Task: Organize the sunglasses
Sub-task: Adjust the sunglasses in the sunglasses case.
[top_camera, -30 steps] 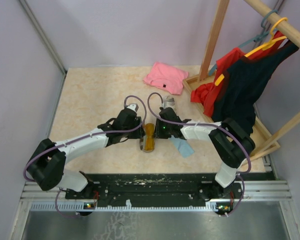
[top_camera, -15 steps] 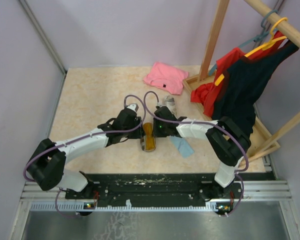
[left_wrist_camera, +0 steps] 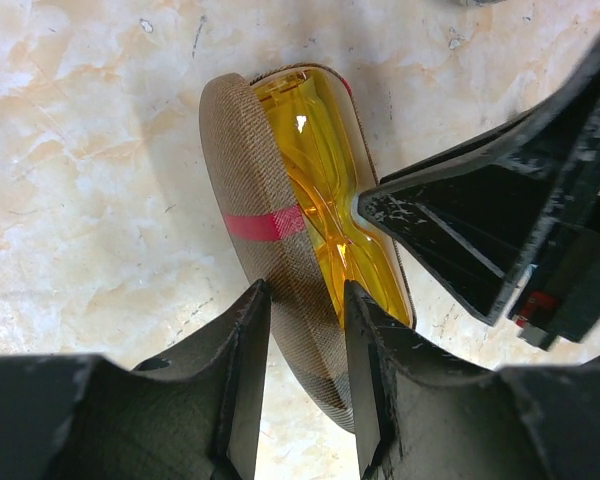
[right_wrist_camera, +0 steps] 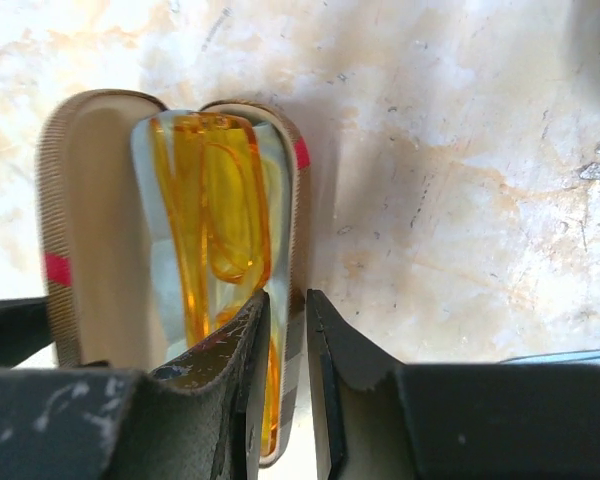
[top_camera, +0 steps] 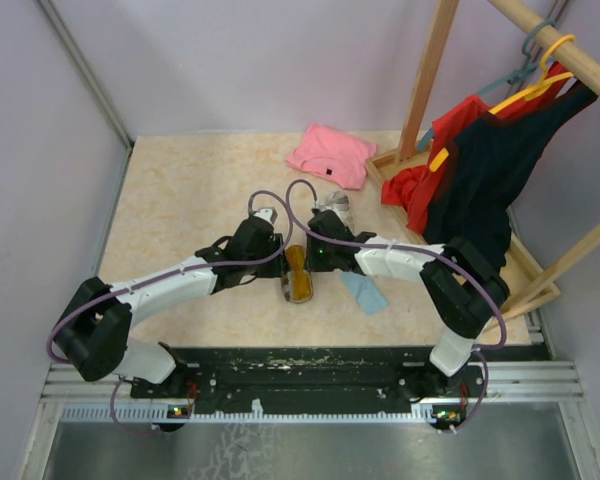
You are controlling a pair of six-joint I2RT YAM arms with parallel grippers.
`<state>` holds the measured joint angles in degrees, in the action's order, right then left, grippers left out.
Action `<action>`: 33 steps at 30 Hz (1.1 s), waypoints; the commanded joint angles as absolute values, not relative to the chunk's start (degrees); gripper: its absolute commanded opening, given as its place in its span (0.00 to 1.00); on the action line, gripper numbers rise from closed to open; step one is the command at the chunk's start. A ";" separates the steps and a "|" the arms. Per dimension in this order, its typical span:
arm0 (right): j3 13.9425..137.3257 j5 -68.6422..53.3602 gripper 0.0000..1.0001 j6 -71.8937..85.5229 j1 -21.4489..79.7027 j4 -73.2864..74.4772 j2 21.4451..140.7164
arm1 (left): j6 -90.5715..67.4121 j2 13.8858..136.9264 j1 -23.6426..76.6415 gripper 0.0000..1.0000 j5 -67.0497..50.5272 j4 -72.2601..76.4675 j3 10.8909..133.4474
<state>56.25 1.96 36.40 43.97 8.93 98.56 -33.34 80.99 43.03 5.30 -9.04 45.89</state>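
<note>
My left gripper [left_wrist_camera: 305, 335] clamped the case's [left_wrist_camera: 265, 200] lid, my right gripper [right_wrist_camera: 285, 340] its base wall, orange sunglasses [right_wrist_camera: 215, 200] seated mid-frame; next, I judged, fold it shut.

Bench [top_camera: 180, 210] layout:
- Case [top_camera: 298, 276] lies open at mid-bench, between the two end effectors.
- Sunglasses [left_wrist_camera: 325, 200] lie inside the case.
- Left end effector [left_wrist_camera: 302, 305] is at the case's left, its fingers on either side of the left shell.
- Right end effector [right_wrist_camera: 283, 310] is at the case's right, astride the right wall, one finger inside and one outside.
- Cloth [top_camera: 365, 293] is on the bench just right of the case, near side of the right arm.
- Second case [top_camera: 337, 203] is just beyond the right end effector, partly hidden.
- Folded shirt [top_camera: 330, 155] lies toward the far edge.
- Garment rack [top_camera: 425, 90] stands at the far right.
</note>
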 commanded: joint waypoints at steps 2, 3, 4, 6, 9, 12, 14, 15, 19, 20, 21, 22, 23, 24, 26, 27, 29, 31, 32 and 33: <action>55.23 3.28 0.23 35.94 44.57 5.14 91.40 | -32.61 80.73 43.33 0.41 5.33 -8.53 46.54; 54.60 3.33 0.23 36.07 44.44 4.57 90.74 | -32.61 80.81 43.33 0.42 5.34 -8.53 46.53; 53.97 3.48 0.23 36.26 44.27 4.09 90.18 | -32.61 80.84 43.33 0.41 5.23 -8.53 46.63; 52.74 2.95 0.24 36.38 43.77 3.12 89.48 | -32.52 80.99 43.33 0.41 5.13 -8.53 46.71; 51.93 0.98 0.27 35.92 43.01 2.13 89.68 | -32.52 81.04 43.33 0.41 5.16 -8.53 46.76; 51.35 -1.48 0.30 35.69 42.66 0.69 90.65 | -32.52 81.04 43.33 0.41 5.17 -8.53 46.81; 51.45 -2.70 0.31 35.64 42.56 0.07 91.52 | -32.52 81.08 43.33 0.41 5.11 -8.53 46.76; 51.61 -3.36 0.32 35.52 42.54 -0.03 92.06 | -32.52 81.07 43.33 0.41 5.20 -8.57 46.84; 51.92 -5.68 0.33 35.47 42.54 -1.21 93.94 | -32.62 80.95 43.30 0.41 5.30 -8.61 46.76; 51.93 -6.02 0.33 35.49 42.54 -1.50 94.15 | -32.59 80.95 43.33 0.41 5.38 -8.61 46.69; 52.06 -6.25 0.33 35.53 42.54 -1.65 94.14 | -32.53 80.95 43.33 0.42 5.41 -8.68 46.69; 52.18 -6.37 0.33 35.51 42.59 -1.55 94.13 | -32.56 80.95 43.33 0.41 5.41 -8.70 46.72; 52.27 -6.28 0.33 35.51 42.58 -1.51 95.89 | -32.53 81.05 43.32 0.41 5.38 -8.70 46.69; 52.36 -6.20 0.33 35.51 42.57 -1.38 96.22 | -32.52 81.05 43.33 0.41 5.36 -8.70 46.67; 52.54 -5.68 0.32 35.43 42.54 -0.81 96.62 | -32.52 81.15 43.33 0.41 5.33 -8.70 46.67; 52.61 -5.38 0.31 35.29 42.54 -0.57 96.74 | -32.53 81.06 43.29 0.41 5.32 -8.64 46.75; 52.71 -4.89 0.31 35.10 42.54 -0.06 96.93 | -32.57 81.20 43.33 0.41 5.29 -8.61 46.67; 52.73 -4.72 0.30 34.93 42.61 0.11 97.31 | -32.65 81.16 43.33 0.41 5.31 -8.61 46.67; 52.69 -4.73 0.30 34.91 42.55 0.16 97.44 | -32.61 81.16 43.37 0.41 5.36 -8.61 46.71; 52.71 -4.79 0.30 34.89 42.58 0.09 97.61 | -32.61 81.25 43.34 0.41 5.35 -8.61 46.68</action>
